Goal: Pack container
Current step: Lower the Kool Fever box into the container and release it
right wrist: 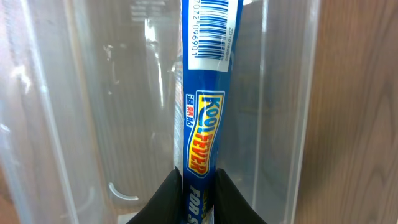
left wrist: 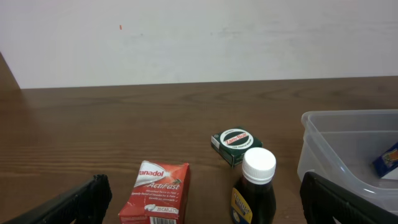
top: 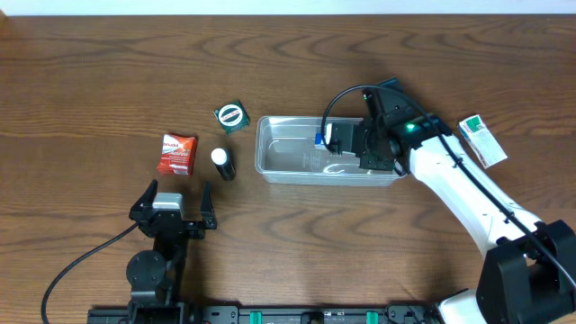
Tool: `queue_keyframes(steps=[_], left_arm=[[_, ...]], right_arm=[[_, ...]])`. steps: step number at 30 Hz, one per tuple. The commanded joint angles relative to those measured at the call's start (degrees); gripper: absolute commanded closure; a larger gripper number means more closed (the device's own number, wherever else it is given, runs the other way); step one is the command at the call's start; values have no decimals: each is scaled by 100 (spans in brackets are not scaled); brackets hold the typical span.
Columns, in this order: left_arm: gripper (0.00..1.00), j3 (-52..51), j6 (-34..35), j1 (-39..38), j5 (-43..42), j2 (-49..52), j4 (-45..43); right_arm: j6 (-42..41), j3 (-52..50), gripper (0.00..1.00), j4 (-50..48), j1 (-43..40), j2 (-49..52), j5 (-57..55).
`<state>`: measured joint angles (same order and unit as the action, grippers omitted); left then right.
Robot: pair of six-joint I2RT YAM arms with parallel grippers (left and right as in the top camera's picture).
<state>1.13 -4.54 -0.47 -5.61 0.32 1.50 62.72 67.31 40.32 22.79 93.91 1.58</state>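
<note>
Closest to us, the left gripper (top: 175,200) sits low by the base with its jaws spread wide, holding nothing, arm tucked back. Just past it on the brown wooden worktop (top: 81,81) we've got a red paper tablet packet (top: 177,154), a small dark bottle with a white cap (top: 222,163) and a little green square box (top: 231,116), all outside the tub. The clear plastic rectangular container (top: 288,177) sits mid-worktop, just right of those three. The right arm reaches in from the right side, with the right gripper (right wrist: 198,196) dipped into the container's right end, pinching a long blue cardboard box (right wrist: 202,124) between its fingers. So we'd say the blue box is in the tub but not let go of yet. Nothing else seems to be in there, though the arm hides part of it. Off to the far right, a flat white and green packet (top: 483,141) lies well apart. We reckon one item is nearly packed, four left.
</note>
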Motion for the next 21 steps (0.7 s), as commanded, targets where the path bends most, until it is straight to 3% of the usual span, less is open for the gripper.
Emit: queue_keyframes(steps=[1, 4, 7, 13, 18, 21], left_arm=[[2, -87, -37, 24, -125, 2, 210], [2, -87, -37, 24, -125, 2, 210], [2, -87, -37, 24, -125, 2, 210], [2, -87, -37, 24, -125, 2, 210], [2, -87, -37, 24, -125, 2, 210], [2, -87, -37, 24, -125, 2, 210]], right_arm=[[-205, -24, 85, 79, 205, -26, 48], [-503, -24, 83, 81, 262, -131, 35], [-669, -24, 75, 81, 269, -280, 35], [-844, -24, 39, 55, 269, -673, 37], [-1967, -24, 1, -72, 275, -979, 120], [-3038, -24, 1, -68, 280, -1045, 750]])
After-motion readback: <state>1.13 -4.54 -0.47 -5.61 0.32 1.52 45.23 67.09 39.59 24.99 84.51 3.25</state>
